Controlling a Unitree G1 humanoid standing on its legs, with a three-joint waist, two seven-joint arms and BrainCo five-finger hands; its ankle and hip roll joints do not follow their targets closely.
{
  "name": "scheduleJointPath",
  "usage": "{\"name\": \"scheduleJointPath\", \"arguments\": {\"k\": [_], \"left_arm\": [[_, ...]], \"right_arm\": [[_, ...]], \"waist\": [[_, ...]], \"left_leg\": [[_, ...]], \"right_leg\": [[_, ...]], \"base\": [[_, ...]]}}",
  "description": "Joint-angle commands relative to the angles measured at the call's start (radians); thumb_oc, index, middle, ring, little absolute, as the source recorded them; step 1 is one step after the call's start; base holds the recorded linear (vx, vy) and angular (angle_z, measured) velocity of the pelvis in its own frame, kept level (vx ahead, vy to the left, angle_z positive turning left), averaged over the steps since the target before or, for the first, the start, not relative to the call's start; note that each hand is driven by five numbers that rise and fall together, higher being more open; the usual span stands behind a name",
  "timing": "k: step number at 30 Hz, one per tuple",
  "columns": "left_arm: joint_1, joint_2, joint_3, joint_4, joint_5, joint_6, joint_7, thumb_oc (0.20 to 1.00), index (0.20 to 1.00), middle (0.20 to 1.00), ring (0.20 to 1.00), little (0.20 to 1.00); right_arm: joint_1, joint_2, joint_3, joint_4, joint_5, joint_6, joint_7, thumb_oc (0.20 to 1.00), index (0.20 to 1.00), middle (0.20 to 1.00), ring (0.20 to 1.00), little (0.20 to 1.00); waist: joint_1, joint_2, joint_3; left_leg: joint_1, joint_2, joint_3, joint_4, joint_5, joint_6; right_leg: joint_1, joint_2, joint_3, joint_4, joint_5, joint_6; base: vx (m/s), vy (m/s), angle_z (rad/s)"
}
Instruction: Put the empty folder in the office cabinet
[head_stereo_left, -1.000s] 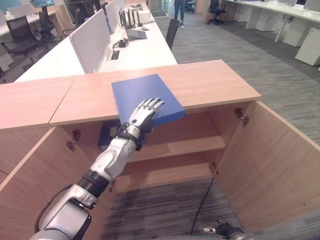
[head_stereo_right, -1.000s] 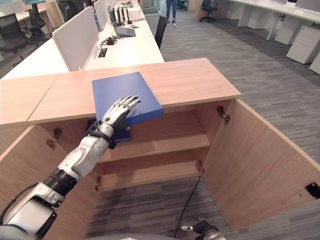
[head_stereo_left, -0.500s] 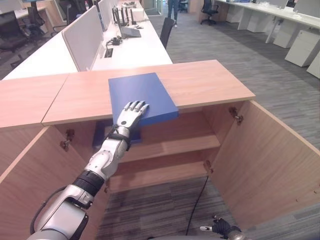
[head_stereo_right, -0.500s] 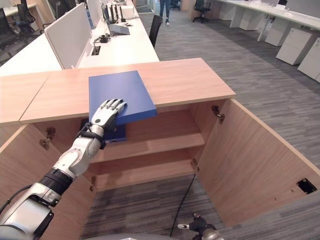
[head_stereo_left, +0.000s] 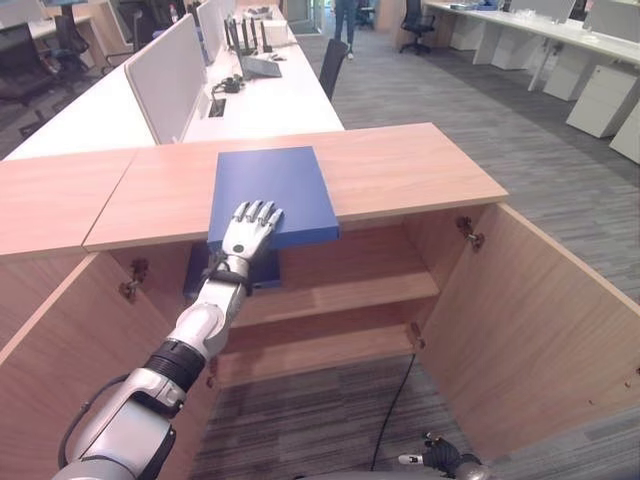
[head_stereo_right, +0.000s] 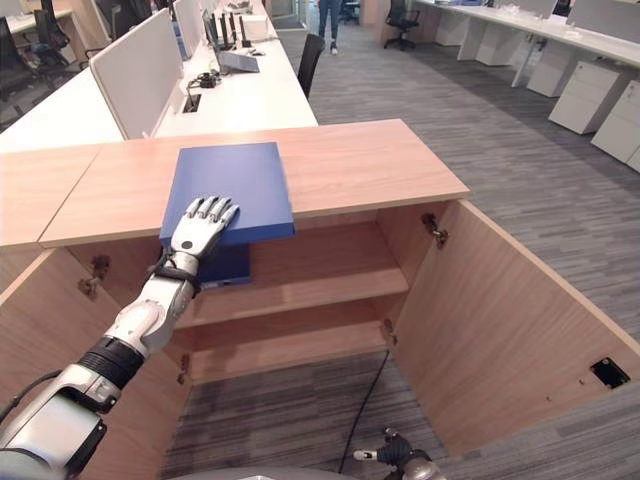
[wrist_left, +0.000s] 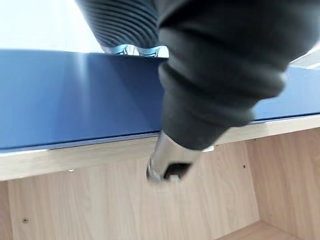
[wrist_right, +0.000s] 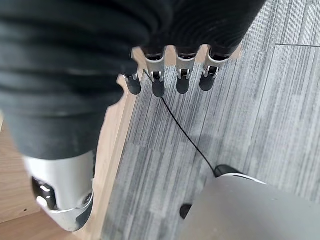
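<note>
The blue folder (head_stereo_left: 272, 182) lies flat on the wooden top (head_stereo_left: 410, 165) of the office cabinet, its near edge jutting a little over the front. My left hand (head_stereo_left: 249, 223) rests on the folder's near left part, open, fingers straight on the cover. In the left wrist view the folder (wrist_left: 75, 95) fills the width, and the thumb (wrist_left: 169, 162) hangs below the cabinet's front edge. My right hand (head_stereo_left: 441, 459) hangs low over the carpet, open, with its fingers (wrist_right: 158, 84) relaxed and nothing in it.
Both cabinet doors stand open, right (head_stereo_left: 530, 320) and left (head_stereo_left: 60, 350). Another blue folder (head_stereo_right: 228, 265) lies at the left of the upper shelf (head_stereo_left: 345, 292). Behind the cabinet stand white desks with a partition (head_stereo_left: 180, 75), a chair (head_stereo_left: 340, 60) and, far off, a person (head_stereo_left: 345, 12).
The folder has swung from slanted to nearly square with the cabinet, and its overhanging corner has drawn back. My left hand has moved left with it. The camera shifted slightly.
</note>
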Motion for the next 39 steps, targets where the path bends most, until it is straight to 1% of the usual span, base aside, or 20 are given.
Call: {"name": "scheduleJointPath", "arguments": {"k": [1, 8, 9, 12, 14, 15, 17, 19, 21, 24, 25, 27, 28, 29, 30, 31, 32, 34, 36, 39], "left_arm": [[-0.106, 0.04, -0.029, 0.163, 0.047, 0.036, -0.003, 0.2, 0.2, 0.2, 0.2, 0.2], [-0.12, 0.01, -0.07, 0.271, 0.029, 0.05, 0.025, 0.2, 0.2, 0.2, 0.2, 0.2], [-0.122, -0.009, -0.09, 0.33, 0.019, 0.054, 0.026, 0.2, 0.2, 0.2, 0.2, 0.2], [-0.123, -0.035, -0.111, 0.424, -0.02, 0.052, 0.042, 0.2, 0.2, 0.2, 0.2, 0.2], [-0.117, -0.044, -0.105, 0.436, -0.053, 0.048, 0.059, 0.2, 0.2, 0.2, 0.2, 0.2], [-0.099, -0.034, -0.083, 0.389, -0.09, 0.03, 0.08, 0.2, 0.2, 0.2, 0.2, 0.2], [-0.075, -0.025, -0.063, 0.346, -0.107, 0.022, 0.088, 0.2, 0.2, 0.2, 0.2, 0.2], [0.022, -0.005, 0.035, 0.152, -0.168, -0.016, 0.127, 0.2, 0.2, 0.2, 0.2, 0.2], [0.062, -0.002, 0.065, 0.083, -0.18, -0.03, 0.13, 0.2, 0.2, 0.2, 0.2, 0.2], [0.2, -0.004, 0.164, -0.146, -0.245, -0.093, 0.124, 0.2, 0.2, 0.2, 0.2, 0.2], [0.279, -0.007, 0.202, -0.277, -0.307, -0.151, 0.105, 0.2, 0.2, 0.2, 0.2, 0.2], [0.35, -0.008, 0.228, -0.391, -0.394, -0.202, 0.059, 0.2, 0.2, 0.2, 0.2, 0.2], [0.358, -0.005, 0.234, -0.402, -0.398, -0.201, 0.052, 0.2, 0.2, 0.2, 0.2, 0.2], [0.412, 0.01, 0.24, -0.505, -0.489, -0.257, -0.012, 0.2, 0.2, 0.2, 0.2, 0.2], [0.441, 0.022, 0.246, -0.565, -0.542, -0.284, -0.053, 0.2, 0.2, 0.2, 0.2, 0.2], [0.448, 0.025, 0.251, -0.576, -0.548, -0.283, -0.061, 0.2, 0.2, 0.2, 0.2, 0.2], [0.463, 0.032, 0.253, -0.609, -0.58, -0.301, -0.081, 0.2, 0.2, 0.2, 0.2, 0.2], [0.501, 0.039, 0.253, -0.7, -0.734, -0.321, -0.169, 0.2, 0.2, 0.2, 0.2, 0.2], [0.537, 0.053, 0.264, -0.765, -0.82, -0.336, -0.22, 0.2, 0.2, 0.2, 0.2, 0.2], [0.572, 0.067, 0.285, -0.794, -0.903, -0.337, -0.216, 0.2, 0.2, 0.2, 0.2, 0.2]], "right_arm": [[0.002, 0.027, 0.066, -0.015, -0.009, -0.025, -0.011, 1.0, 1.0, 1.0, 1.0, 1.0], [-0.041, 0.058, 0.084, 0.067, 0.012, -0.031, -0.03, 1.0, 1.0, 1.0, 1.0, 1.0], [-0.055, 0.069, 0.094, 0.095, 0.021, -0.03, -0.032, 1.0, 1.0, 1.0, 1.0, 1.0], [-0.073, 0.083, 0.097, 0.156, 0.044, -0.034, -0.036, 1.0, 1.0, 1.0, 1.0, 1.0], [-0.082, 0.091, 0.094, 0.187, 0.062, -0.039, -0.038, 1.0, 1.0, 1.0, 1.0, 1.0], [-0.087, 0.096, 0.086, 0.205, 0.077, -0.043, -0.04, 1.0, 1.0, 1.0, 1.0, 1.0], [-0.086, 0.1, 0.081, 0.21, 0.083, -0.047, -0.042, 1.0, 1.0, 1.0, 1.0, 1.0], [-0.08, 0.105, 0.05, 0.218, 0.097, -0.051, -0.049, 1.0, 1.0, 1.0, 1.0, 1.0], [-0.077, 0.106, 0.045, 0.216, 0.098, -0.052, -0.05, 1.0, 1.0, 1.0, 1.0, 1.0], [-0.067, 0.111, 0.022, 0.206, 0.107, -0.054, -0.056, 1.0, 1.0, 1.0, 1.0, 1.0], [-0.06, 0.11, 0.005, 0.198, 0.115, -0.056, -0.055, 1.0, 1.0, 1.0, 1.0, 1.0], [-0.053, 0.108, -0.002, 0.194, 0.118, -0.055, -0.051, 1.0, 1.0, 1.0, 1.0, 1.0], [-0.051, 0.108, -0.001, 0.194, 0.117, -0.055, -0.051, 1.0, 1.0, 1.0, 1.0, 1.0], [-0.048, 0.104, -0.007, 0.193, 0.117, -0.054, -0.044, 1.0, 1.0, 1.0, 1.0, 1.0], [-0.046, 0.101, -0.014, 0.192, 0.119, -0.056, -0.042, 1.0, 1.0, 1.0, 1.0, 1.0], [-0.045, 0.102, -0.014, 0.192, 0.119, -0.056, -0.041, 1.0, 1.0, 1.0, 1.0, 1.0], [-0.044, 0.101, -0.018, 0.193, 0.121, -0.058, -0.039, 1.0, 1.0, 1.0, 1.0, 1.0], [-0.055, 0.097, -0.027, 0.201, 0.133, -0.062, -0.037, 1.0, 1.0, 1.0, 1.0, 1.0], [-0.067, 0.101, -0.032, 0.218, 0.141, -0.063, -0.034, 1.0, 1.0, 1.0, 1.0, 1.0], [-0.087, 0.109, -0.04, 0.26, 0.149, -0.064, -0.028, 1.0, 1.0, 1.0, 1.0, 1.0]], "waist": [[-0.018, -0.053, -0.003], [-0.014, -0.053, -0.006], [-0.013, -0.052, -0.008], [-0.01, -0.051, -0.01], [-0.005, -0.051, -0.01], [0.001, -0.052, -0.008], [0.004, -0.054, -0.007], [0.02, -0.061, 0.0], [0.022, -0.063, 0.003], [0.035, -0.068, 0.011], [0.045, -0.07, 0.021], [0.05, -0.07, 0.028], [0.049, -0.07, 0.026], [0.055, -0.069, 0.032], [0.058, -0.068, 0.036], [0.057, -0.068, 0.034], [0.059, -0.067, 0.036], [0.061, -0.062, 0.038], [0.067, -0.057, 0.037], [0.081, -0.05, 0.035]], "left_leg": [[0.041, 0.023, -0.011, 0.005, -0.142, -0.018], [0.045, 0.02, -0.014, 0.005, -0.143, -0.018], [0.045, 0.019, -0.014, 0.005, -0.142, -0.017], [0.047, 0.019, -0.014, 0.005, -0.141, -0.018], [0.048, 0.019, -0.014, 0.005, -0.14, -0.018], [0.049, 0.019, -0.017, 0.005, -0.14, -0.018], [0.049, 0.019, -0.019, 0.005, -0.139, -0.018], [0.045, 0.018, -0.027, 0.005, -0.138, -0.017], [0.044, 0.018, -0.028, 0.005, -0.137, -0.017], [0.036, 0.017, -0.04, 0.005, -0.134, -0.015], [0.029, 0.016, -0.046, 0.005, -0.132, -0.013], [0.021, 0.015, -0.053, 0.005, -0.129, -0.012], [0.02, 0.015, -0.053, 0.005, -0.129, -0.011], [0.015, 0.014, -0.059, 0.005, -0.127, -0.01], [0.011, 0.014, -0.063, 0.005, -0.126, -0.009], [0.01, 0.014, -0.063, 0.005, -0.126, -0.009], [0.009, 0.014, -0.064, 0.005, -0.125, -0.009], [0.005, 0.013, -0.066, 0.005, -0.123, -0.008], [0.005, 0.012, -0.069, 0.005, -0.123, -0.008], [0.009, 0.009, -0.076, 0.005, -0.124, -0.01]], "right_leg": [[-0.016, -0.11, -0.08, -0.01, 0.053, 0.1], [-0.011, -0.111, -0.082, -0.01, 0.053, 0.1], [-0.011, -0.111, -0.081, -0.01, 0.053, 0.1], [-0.01, -0.111, -0.082, -0.01, 0.053, 0.099], [-0.01, -0.111, -0.083, -0.01, 0.053, 0.099], [-0.009, -0.11, -0.086, -0.01, 0.054, 0.099], [-0.007, -0.11, -0.087, -0.01, 0.053, 0.098], [-0.006, -0.111, -0.092, -0.01, 0.053, 0.097], [-0.006, -0.11, -0.094, -0.01, 0.053, 0.097], [-0.009, -0.11, -0.099, -0.01, 0.056, 0.096], [-0.013, -0.11, -0.105, -0.01, 0.057, 0.095], [-0.018, -0.111, -0.108, -0.01, 0.06, 0.094], [-0.019, -0.111, -0.108, -0.01, 0.061, 0.094], [-0.021, -0.11, -0.113, -0.01, 0.062, 0.094], [-0.023, -0.111, -0.115, -0.01, 0.064, 0.095], [-0.023, -0.111, -0.115, -0.01, 0.064, 0.095], [-0.025, -0.111, -0.116, -0.01, 0.064, 0.095], [-0.029, -0.112, -0.122, -0.01, 0.066, 0.096], [-0.029, -0.113, -0.125, -0.01, 0.067, 0.097], [-0.023, -0.112, -0.133, -0.01, 0.063, 0.097]], "base": [[0.0, 0.0, 0.0], [0.0, 0.0, 0.0], [0.0, 0.0, 0.0], [0.0, 0.0, 0.0], [0.0, 0.0, 0.0], [0.0, 0.0, 0.0], [0.0, 0.0, 0.0], [0.0, 0.0, 0.0], [0.0, 0.0, 0.0], [0.0, -0.005, 0.01], [-0.02, -0.01, 0.06], [-0.02, -0.004, 0.05], [-0.02, -0.005, 0.1], [-0.02, -0.003, 0.18], [-0.02, -0.003, 0.23], [-0.02, 0.005, 0.13], [-0.01, 0.007, 0.05], [-0.02, 0.013, 0.05], [0.0, 0.009, 0.02], [0.02, 0.022, 0.07]]}}
